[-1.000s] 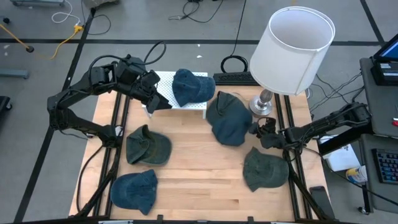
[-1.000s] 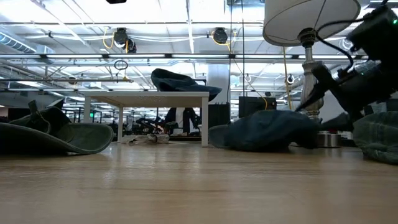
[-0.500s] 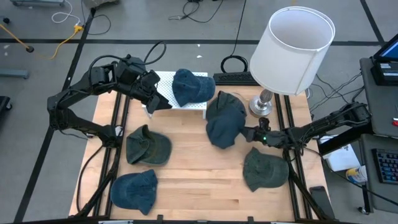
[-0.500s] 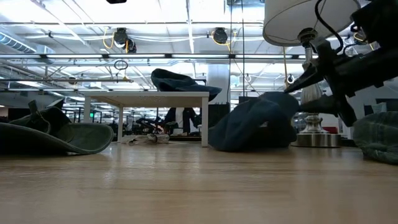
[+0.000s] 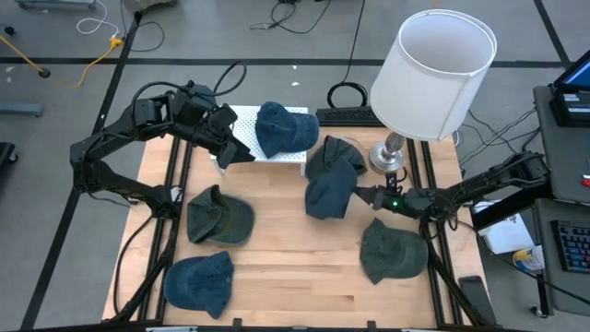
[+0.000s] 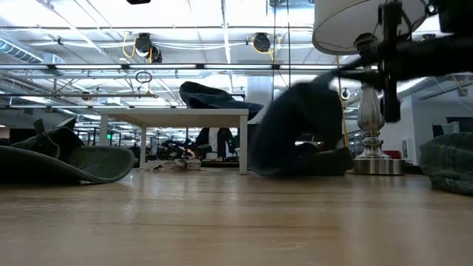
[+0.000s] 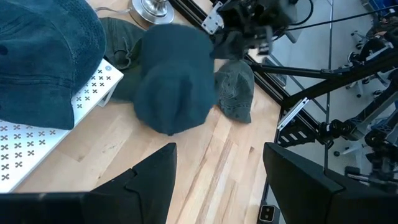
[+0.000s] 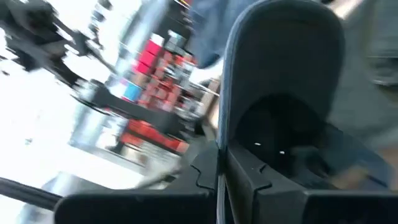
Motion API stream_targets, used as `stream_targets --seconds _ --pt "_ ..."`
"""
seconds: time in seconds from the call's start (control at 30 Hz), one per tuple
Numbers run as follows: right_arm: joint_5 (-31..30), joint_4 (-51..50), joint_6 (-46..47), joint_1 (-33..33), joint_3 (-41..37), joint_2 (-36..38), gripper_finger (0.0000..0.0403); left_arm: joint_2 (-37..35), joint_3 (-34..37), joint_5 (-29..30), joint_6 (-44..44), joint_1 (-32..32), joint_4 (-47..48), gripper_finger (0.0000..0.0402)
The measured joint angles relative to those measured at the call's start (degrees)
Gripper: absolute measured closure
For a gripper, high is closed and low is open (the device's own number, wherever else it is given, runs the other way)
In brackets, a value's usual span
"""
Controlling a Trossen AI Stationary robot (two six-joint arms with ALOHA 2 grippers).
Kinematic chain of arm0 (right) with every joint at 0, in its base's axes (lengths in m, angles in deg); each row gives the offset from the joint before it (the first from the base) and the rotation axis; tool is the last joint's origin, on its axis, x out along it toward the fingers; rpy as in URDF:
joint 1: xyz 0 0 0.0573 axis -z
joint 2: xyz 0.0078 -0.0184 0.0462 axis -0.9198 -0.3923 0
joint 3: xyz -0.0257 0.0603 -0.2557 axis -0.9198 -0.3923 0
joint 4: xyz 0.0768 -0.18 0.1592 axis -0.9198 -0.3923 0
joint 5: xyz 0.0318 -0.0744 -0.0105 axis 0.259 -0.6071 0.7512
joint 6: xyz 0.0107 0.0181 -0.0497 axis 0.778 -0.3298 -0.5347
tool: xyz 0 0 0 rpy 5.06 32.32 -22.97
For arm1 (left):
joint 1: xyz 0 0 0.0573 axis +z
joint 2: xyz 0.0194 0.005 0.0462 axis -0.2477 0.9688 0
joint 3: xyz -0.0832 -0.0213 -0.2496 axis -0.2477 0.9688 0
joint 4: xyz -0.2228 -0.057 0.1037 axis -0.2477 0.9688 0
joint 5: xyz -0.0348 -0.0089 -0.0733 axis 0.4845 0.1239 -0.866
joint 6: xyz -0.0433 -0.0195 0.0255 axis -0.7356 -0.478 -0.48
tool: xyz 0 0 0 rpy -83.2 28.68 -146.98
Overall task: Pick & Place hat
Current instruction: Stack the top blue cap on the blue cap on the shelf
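on the table [image 5: 286, 263] a small stand [image 5: 241, 129] sits at the back with one hat [image 5: 282, 127] on top. right of it, near the lamp [image 5: 431, 69] at the back right corner, another hat [image 5: 330, 180] is raised on edge, with the right claw [image 5: 371, 195] at its right side. a third hat [image 5: 394, 250] lies at the front right. two more lie on the left: one [image 5: 218, 216] mid-left, one [image 5: 197, 282] at the front left corner. the left claw [image 5: 230, 152] hangs by the stand's left end.
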Motion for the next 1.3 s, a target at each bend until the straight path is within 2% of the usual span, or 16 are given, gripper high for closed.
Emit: stream_targets --seconds 0.2,0.37,0.6,0.7,0.83,0.93,1.17,1.3 --pt "-1.60 13.63 -2.93 -5.49 0.47 0.02 0.0399 -0.01 0.00 0.26 -0.19 0.00 0.00 0.0160" --pt "-6.69 15.38 -9.10 -11.73 4.67 0.00 0.0400 0.00 0.00 0.53 -0.19 0.00 0.00 0.0160" --pt "-14.90 15.36 -30.29 -19.22 12.94 0.02 0.0401 -0.01 0.00 1.33 -2.06 0.00 0.00 0.0160" --pt "-21.31 13.99 -42.91 -23.04 17.17 -1.08 0.0402 0.01 0.00 1.33 -2.95 0.00 -0.02 0.0160" --pt "-32.24 12.31 -57.12 -27.10 24.07 -5.44 0.0402 0.01 0.00 1.31 -3.23 0.00 -0.02 0.0160" --pt "-37.28 12.17 -64.24 -28.52 29.46 -10.02 0.0402 -0.01 0.00 1.29 -3.23 0.00 0.00 0.0160" --pt "-40.81 12.14 -82.99 -29.10 45.89 -22.93 0.0402 0.01 0.00 1.25 -3.28 0.00 0.00 0.0160" --pt "-38.81 12.21 -94.01 -29.08 55.73 -29.32 0.0402 -0.02 0.00 0.34 -3.50 0.00 0.00 0.0160"
